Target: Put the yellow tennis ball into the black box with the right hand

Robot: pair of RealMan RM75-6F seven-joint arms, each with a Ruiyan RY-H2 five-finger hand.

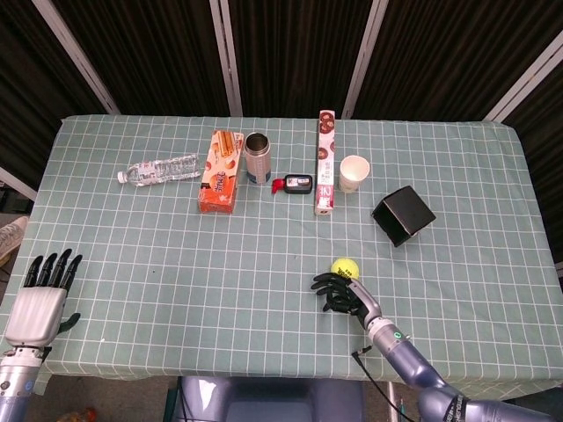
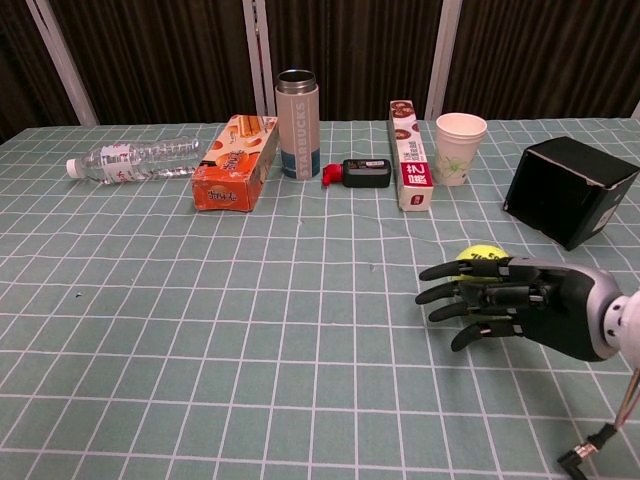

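Note:
The yellow tennis ball (image 1: 344, 265) lies on the checked tablecloth, to the near left of the black box (image 1: 403, 215). My right hand (image 1: 345, 293) is right at the ball's near side with its fingers apart and half curled, holding nothing. In the chest view the right hand (image 2: 510, 300) covers the lower part of the ball (image 2: 478, 258), and the black box (image 2: 570, 190) lies tipped with its opening facing left. My left hand (image 1: 40, 303) stays at the table's near left corner with its fingers straight and apart.
Along the far side stand a water bottle (image 1: 158, 169), an orange snack box (image 1: 220, 171), a steel tumbler (image 1: 256, 156), a small black and red device (image 1: 293, 185), a long red carton (image 1: 325, 162) and a paper cup (image 1: 354, 173). The table's near edge (image 1: 264, 380) runs just behind my right forearm.

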